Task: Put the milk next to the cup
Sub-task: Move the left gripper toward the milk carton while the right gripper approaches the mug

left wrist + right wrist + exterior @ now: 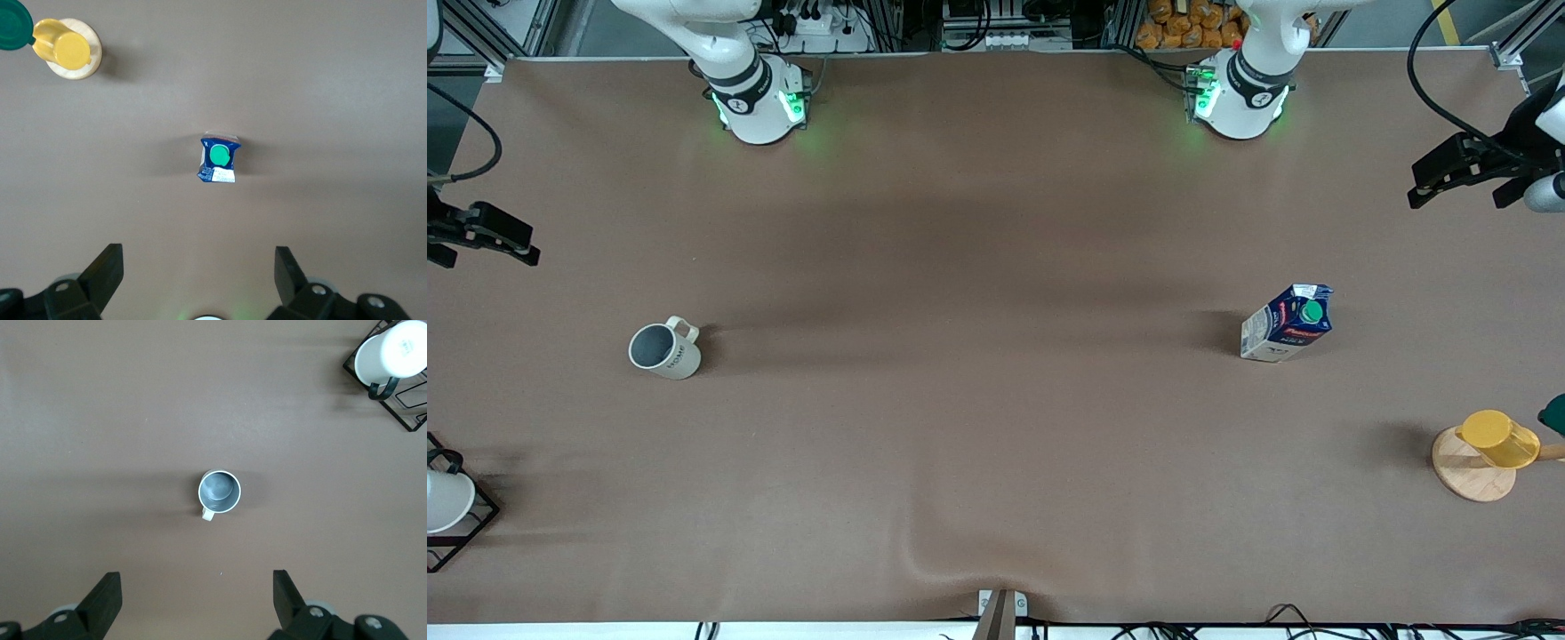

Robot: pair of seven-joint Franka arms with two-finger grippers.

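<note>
Milk and cup stand well apart on the brown table; both grippers hang spread wide and hold nothing.

Nearest the front camera, a yellow cup (1500, 438) rests on a round wooden stand (1473, 476) at the left arm's end, and a white cup (445, 500) sits in a black wire rack (463, 533) at the right arm's end. Farther back, the cup (663, 348) stands upright toward the right arm's end, handle pointing toward the robot bases. The milk (1287, 323) stands upright toward the left arm's end, bare tabletop (978, 356) between them. The left gripper (1463, 169) is raised over the table's edge at its own end, fingers (100, 270) wide, touching nothing. The right gripper (480, 233) is likewise raised at its end, fingers (101, 597) wide, empty.
</note>
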